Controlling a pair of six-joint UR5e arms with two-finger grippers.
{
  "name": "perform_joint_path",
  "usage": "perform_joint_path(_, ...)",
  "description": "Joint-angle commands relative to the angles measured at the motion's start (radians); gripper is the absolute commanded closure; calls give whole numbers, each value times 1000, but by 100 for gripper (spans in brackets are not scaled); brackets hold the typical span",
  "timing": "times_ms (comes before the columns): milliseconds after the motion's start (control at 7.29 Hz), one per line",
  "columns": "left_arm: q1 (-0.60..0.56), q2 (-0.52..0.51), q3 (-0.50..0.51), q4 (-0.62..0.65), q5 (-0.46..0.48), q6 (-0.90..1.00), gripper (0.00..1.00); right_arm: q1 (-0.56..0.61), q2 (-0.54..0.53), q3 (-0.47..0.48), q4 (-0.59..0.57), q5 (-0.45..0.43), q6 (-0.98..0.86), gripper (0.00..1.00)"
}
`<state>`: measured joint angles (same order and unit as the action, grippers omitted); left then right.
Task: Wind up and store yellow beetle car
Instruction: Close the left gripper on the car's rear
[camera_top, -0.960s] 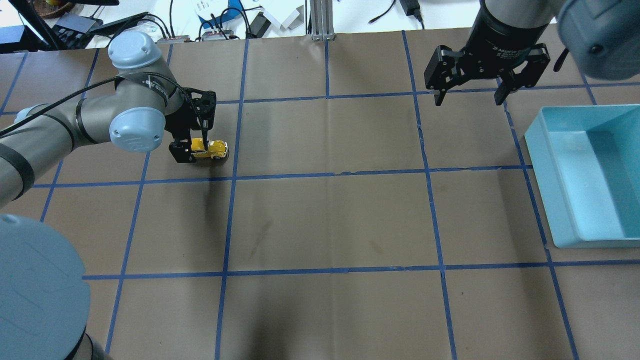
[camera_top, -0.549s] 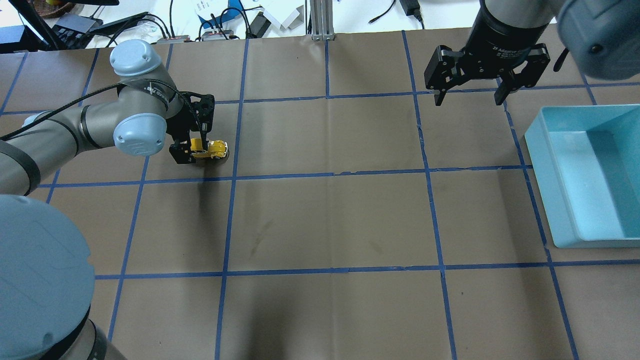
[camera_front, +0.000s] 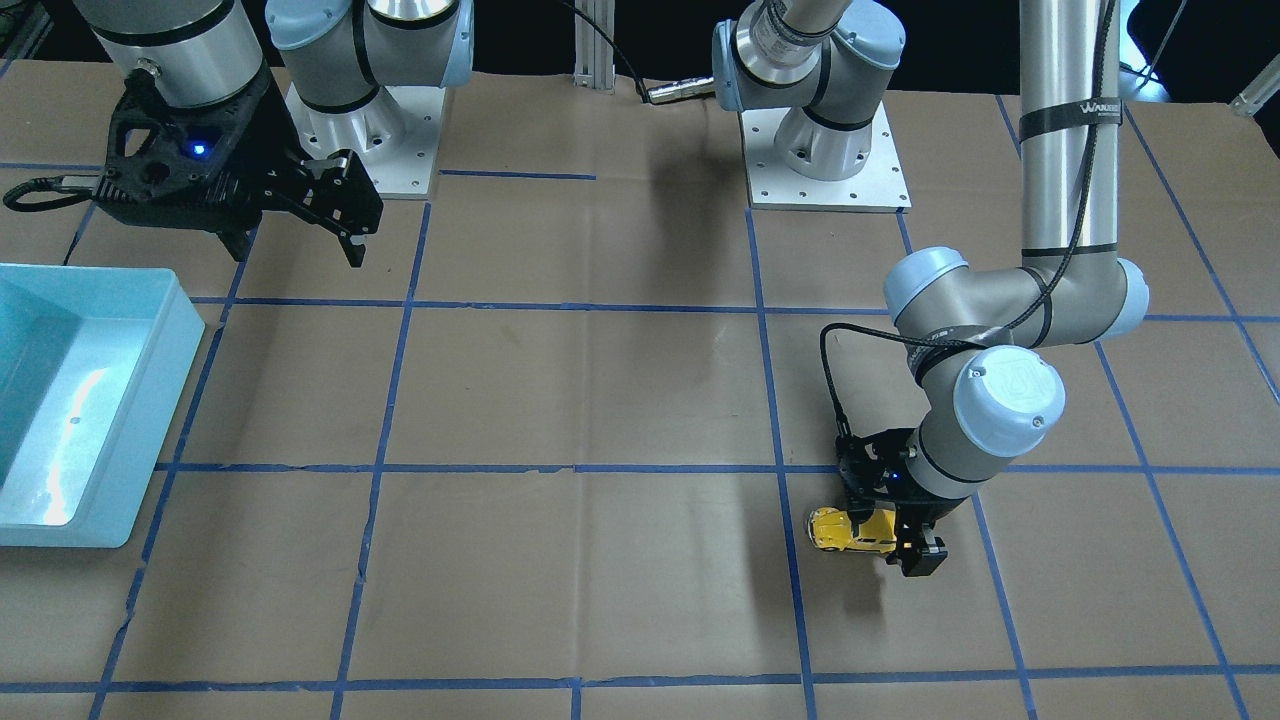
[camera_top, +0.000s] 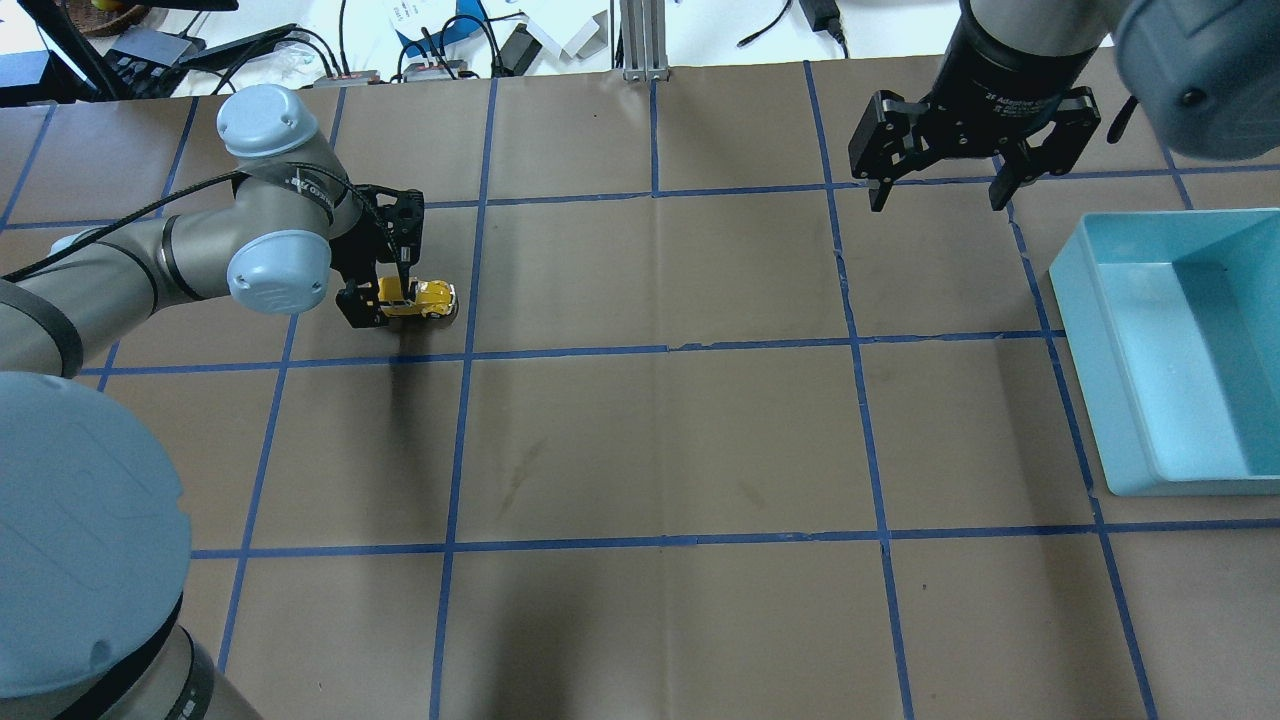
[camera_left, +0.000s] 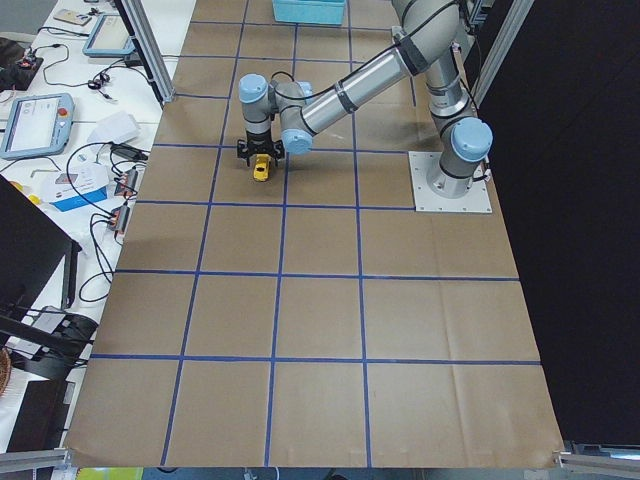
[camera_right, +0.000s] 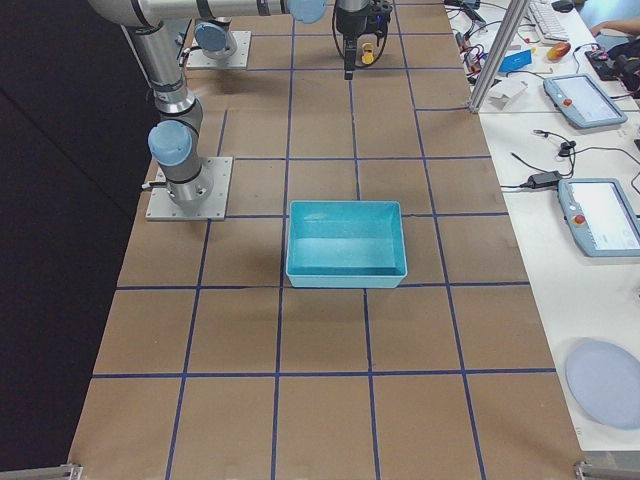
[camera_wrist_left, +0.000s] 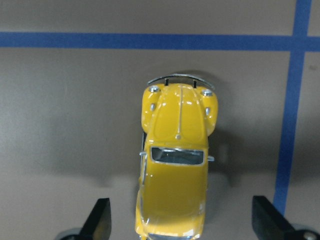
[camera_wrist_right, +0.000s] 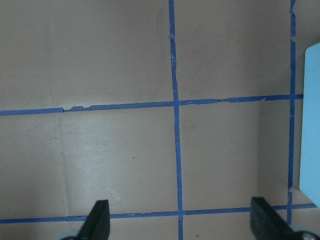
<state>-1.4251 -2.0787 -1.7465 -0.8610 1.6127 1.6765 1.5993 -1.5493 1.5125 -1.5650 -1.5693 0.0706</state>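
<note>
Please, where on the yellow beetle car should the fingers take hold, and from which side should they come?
Grip the yellow beetle car across its two door sides, coming straight down from above. It stands on its wheels, narrow across, while hood and roof curve and may slip. The fingers of the left gripper flank it, open.

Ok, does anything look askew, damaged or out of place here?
Nothing stands out. The yellow beetle car sits upright on its wheels and looks intact, between the open left pincer's fingers without touching them. The blue bin lies flat on the table.
</note>
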Motion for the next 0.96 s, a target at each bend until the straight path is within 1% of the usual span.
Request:
perform_joint_path(0, 0, -1, -4, 4, 0, -4, 2, -1, 0, 0, 0, -2, 0, 0)
perform_joint_path(274, 0, -3, -4, 4, 1, -4, 17, 1, 0, 0, -1, 0, 0, 0)
perform_joint_path(412, 0, -3, -4, 5, 1, -6, 39, -4, -2, 2, 0, -2, -2, 0)
perform_joint_path(549, -1, -3, -2, 5, 1, -6, 55, -1, -2, 2, 0, -2, -2, 0)
perform_joint_path(686, 0, -1, -4, 5, 3, -6, 68, 1, -3, 2, 0, -2, 0, 0)
perform_joint_path(823, 0, -1, -4, 5, 4, -6, 75, -4, -2, 2, 0, -2, 0, 0)
